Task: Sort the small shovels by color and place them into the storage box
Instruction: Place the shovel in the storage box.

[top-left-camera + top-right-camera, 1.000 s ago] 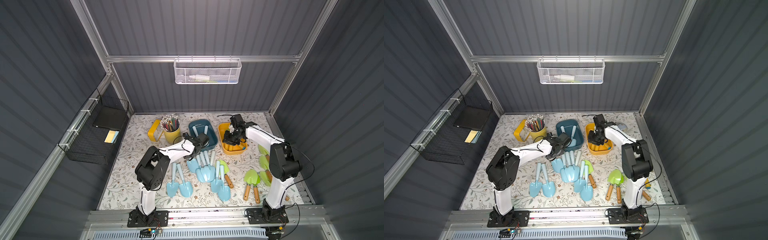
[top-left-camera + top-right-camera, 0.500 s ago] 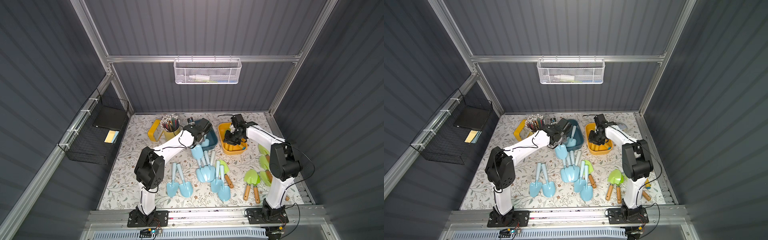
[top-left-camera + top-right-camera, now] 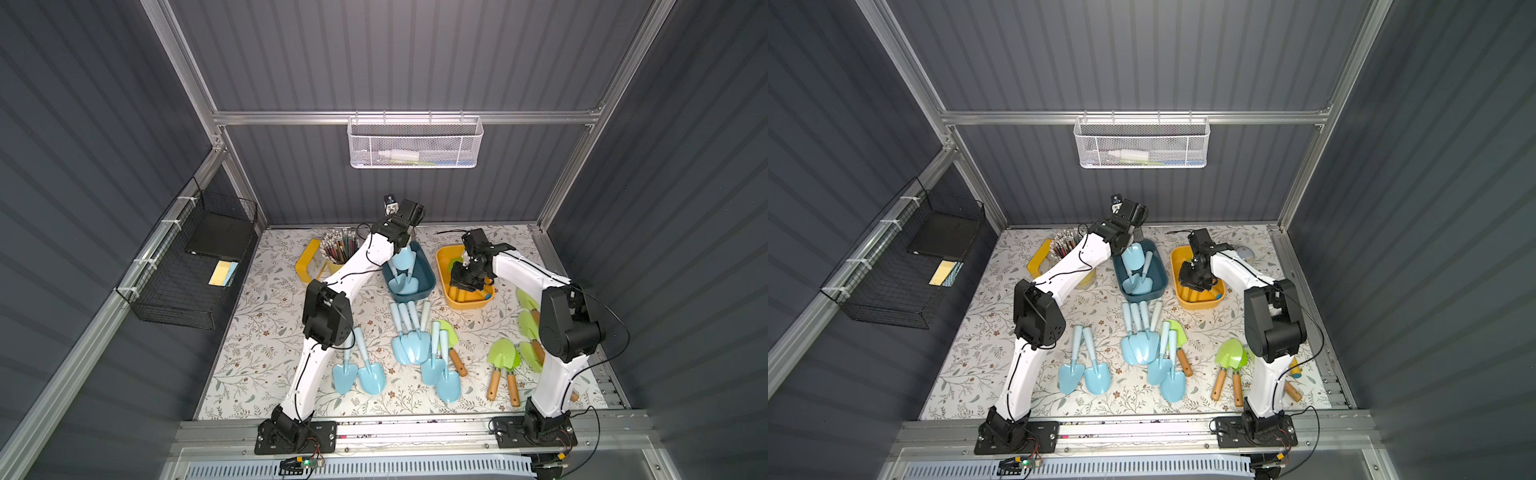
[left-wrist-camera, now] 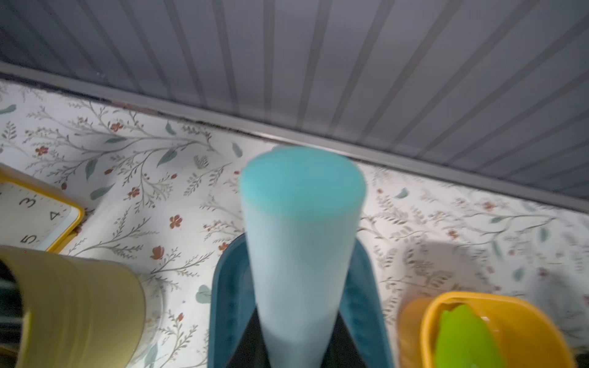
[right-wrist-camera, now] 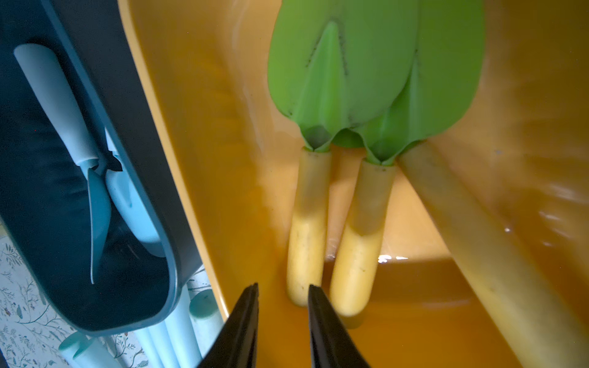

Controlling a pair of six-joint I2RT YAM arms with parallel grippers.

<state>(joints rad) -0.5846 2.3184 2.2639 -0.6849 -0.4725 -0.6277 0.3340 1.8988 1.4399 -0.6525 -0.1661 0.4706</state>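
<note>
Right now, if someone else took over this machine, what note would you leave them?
Left gripper: shut on a pale-blue plastic shovel, held over the dark-teal plastic bin.
Right gripper: jaws slightly apart, empty, low in the yellow plastic bin.
Done: two blue shovels lie in the teal bin; at least two green-bladed, yellow-handled shovels in the yellow one.
To do: about eight loose blue shovels and several green ones on the floral mat.
</note>
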